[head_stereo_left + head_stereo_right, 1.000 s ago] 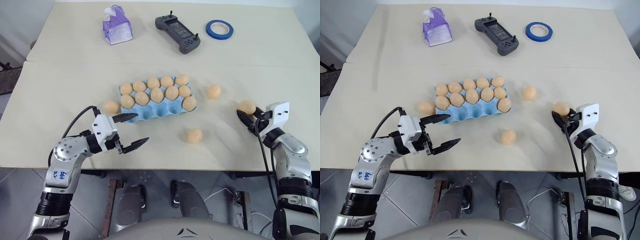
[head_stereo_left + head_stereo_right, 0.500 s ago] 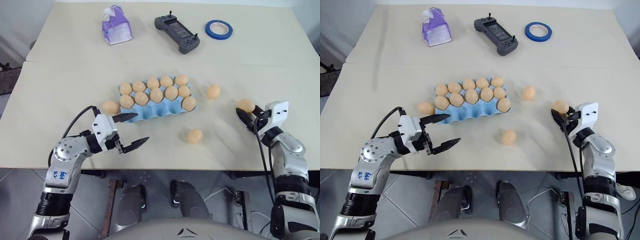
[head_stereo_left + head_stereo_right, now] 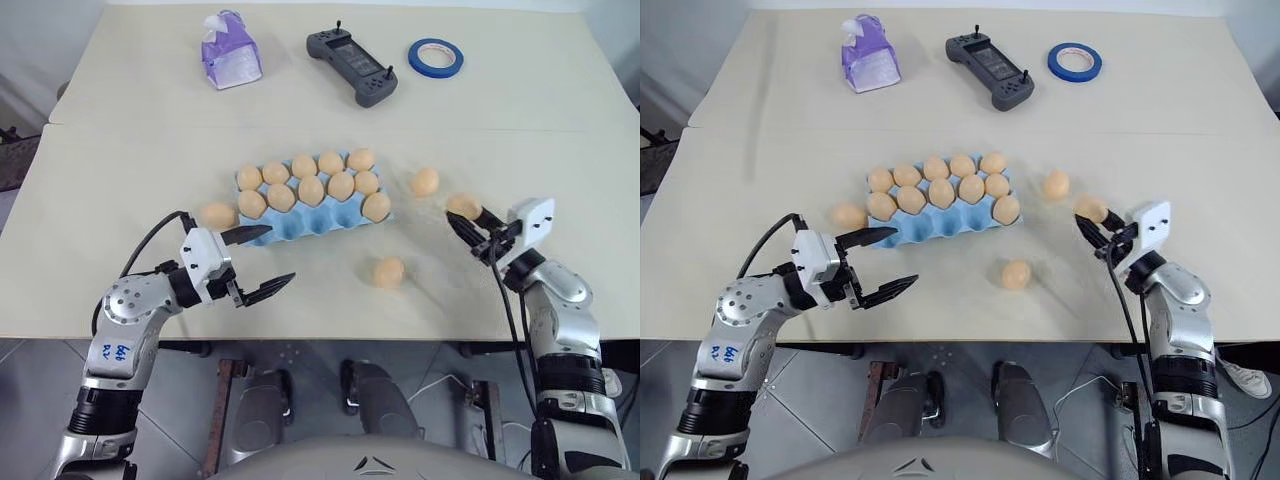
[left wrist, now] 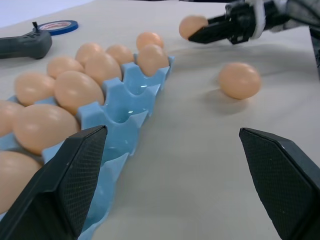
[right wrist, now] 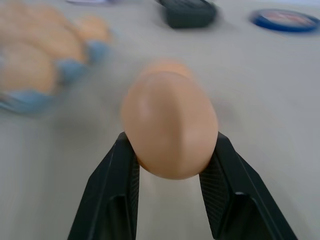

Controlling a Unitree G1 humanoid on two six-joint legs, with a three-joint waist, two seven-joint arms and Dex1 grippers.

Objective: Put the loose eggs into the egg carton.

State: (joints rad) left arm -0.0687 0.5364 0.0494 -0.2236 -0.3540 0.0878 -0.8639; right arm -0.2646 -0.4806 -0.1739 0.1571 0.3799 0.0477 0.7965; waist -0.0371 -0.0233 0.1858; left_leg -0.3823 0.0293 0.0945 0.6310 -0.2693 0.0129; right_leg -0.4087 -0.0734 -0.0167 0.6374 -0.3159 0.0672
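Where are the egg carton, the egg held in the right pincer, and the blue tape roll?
egg carton point(image 3: 300, 225): left eye view, bare front row of cups.
held egg point(image 5: 170, 131): right wrist view, middle of the shell.
blue tape roll point(image 3: 435, 57): left eye view, front of ring.

Bright, even, diffuse light; shadows on table soft and faint. Head views sharp, no glare. Right wrist view motion-blurred: carton and background smeared, held egg soft. Left wrist view crisp; faint sheen on carton cups.

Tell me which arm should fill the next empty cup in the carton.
Right. The right gripper is shut on an egg, lifted beside the egg carton. The left gripper is open and holds nothing.
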